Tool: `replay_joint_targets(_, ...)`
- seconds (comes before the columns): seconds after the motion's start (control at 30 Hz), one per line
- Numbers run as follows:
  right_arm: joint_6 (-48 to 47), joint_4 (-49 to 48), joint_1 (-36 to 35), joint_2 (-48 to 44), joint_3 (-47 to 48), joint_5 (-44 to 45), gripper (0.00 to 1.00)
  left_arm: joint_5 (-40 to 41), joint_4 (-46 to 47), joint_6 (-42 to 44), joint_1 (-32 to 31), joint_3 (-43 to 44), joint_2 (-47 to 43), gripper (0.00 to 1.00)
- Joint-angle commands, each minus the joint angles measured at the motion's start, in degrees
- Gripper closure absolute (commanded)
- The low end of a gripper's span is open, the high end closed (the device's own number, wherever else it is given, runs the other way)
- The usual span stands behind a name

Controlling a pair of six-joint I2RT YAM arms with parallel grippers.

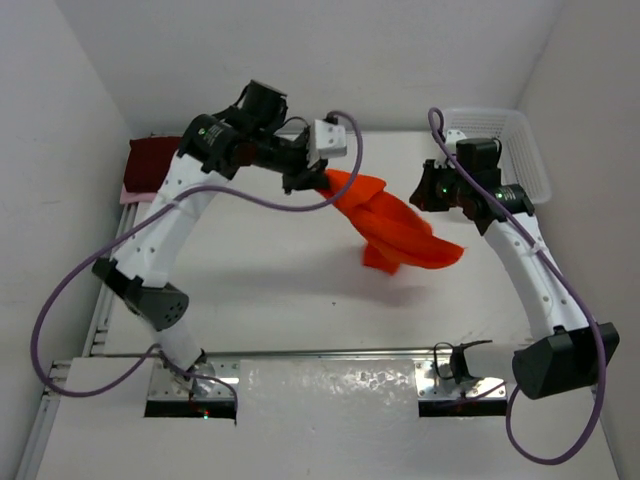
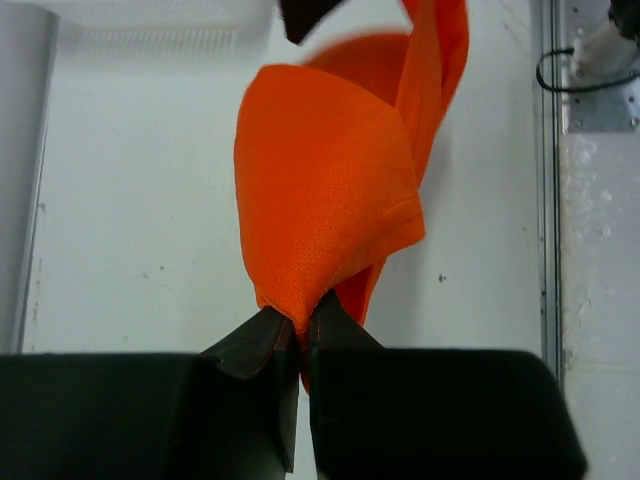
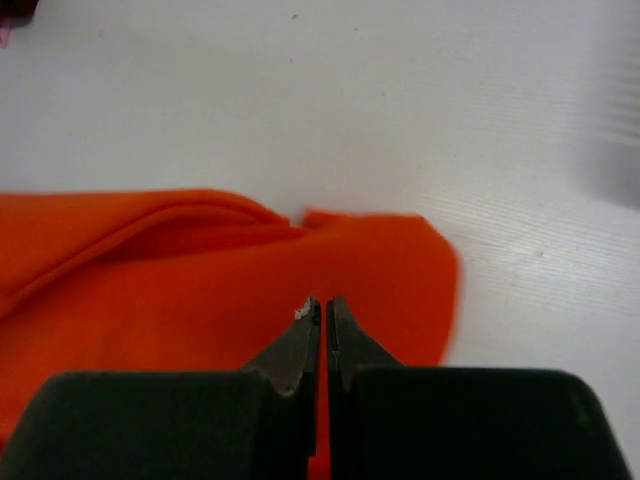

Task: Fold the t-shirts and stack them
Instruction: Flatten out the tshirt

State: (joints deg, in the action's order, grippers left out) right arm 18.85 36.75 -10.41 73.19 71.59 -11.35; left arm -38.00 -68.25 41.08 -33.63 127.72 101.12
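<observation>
Orange t-shirt (image 1: 395, 225), light and limp, hangs from left gripper (image 2: 303, 320), right gripper (image 3: 323, 305) shut and empty.

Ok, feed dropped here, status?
Left gripper shut on orange shirt, right gripper shut and empty. Maroon shirt far left, basket far right, both clear.

no readable text, labels or numbers

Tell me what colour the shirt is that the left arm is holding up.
The shirt is bright orange, clearest in the left wrist view.
</observation>
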Motion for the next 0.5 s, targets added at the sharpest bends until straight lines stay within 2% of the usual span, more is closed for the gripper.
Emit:
replay_joint_targets(0.0,-2.8,-1.1,0.1,-3.0,-0.5,0.9,0.99,-5.3,-7.2,13.7,0.1,-8.1,-11.6,1.00)
replay_joint_targets(0.03,-3.8,-2.5,0.0,-3.3,-1.0,-0.6,0.95,-0.2,-7.2,17.2,0.1,-19.5,-14.5,1.00)
replay_joint_targets(0.07,-5.3,-2.8,0.0,-3.6,-1.6,-2.2,0.84,3.2,-6.0,22.2,0.1,-25.8,-17.0,1.00)
replay_joint_targets(0.1,-6.2,-2.7,-0.1,-3.4,-2.3,-3.5,0.76,7.0,-4.8,23.2,0.1,-31.3,-21.1,1.00)
replay_joint_targets(0.13,-7.2,-1.9,-0.5,-3.2,-2.6,-3.7,0.70,14.1,-3.1,23.1,0.1,-41.8,-22.6,0.98)
replay_joint_targets(0.2,-9.0,-1.1,-0.9,-2.3,-3.3,-3.6,0.57,19.3,2.9,21.8,1.1,-50.3,-25.3,0.98)
replay_joint_targets(0.23,-9.3,-1.2,-1.5,-2.0,-3.7,-3.7,0.54,20.8,5.6,21.3,3.7,-56.6,-26.0,1.00)
replay_joint_targets(0.3,-9.4,-3.4,-3.0,-1.6,-5.7,-3.8,0.51,20.7,15.8,19.0,7.3,-62.5,-26.4,1.00)
replay_joint_targets(0.33,-9.4,-4.2,-3.6,-1.3,-6.2,-3.7,0.50,20.4,19.1,18.1,11.5,-63.8,-26.1,1.00)
replay_joint_targets(0.37,-8.9,-5.4,-4.3,-0.5,-7.3,-3.7,0.48,21.0,26.4,15.0,13.4,-65.7,-25.0,1.00)
replay_joint_targets(0.4,-8.8,-5.5,-5.8,0.1,-7.9,-2.9,0.47,21.2,29.0,14.0,16.7,-66.2,-24.1,0.96)
replay_joint_targets(0.47,-8.8,-4.9,-7.3,1.3,-9.1,-1.4,0.40,21.6,31.8,11.0,19.5,-64.7,-20.1,0.86)
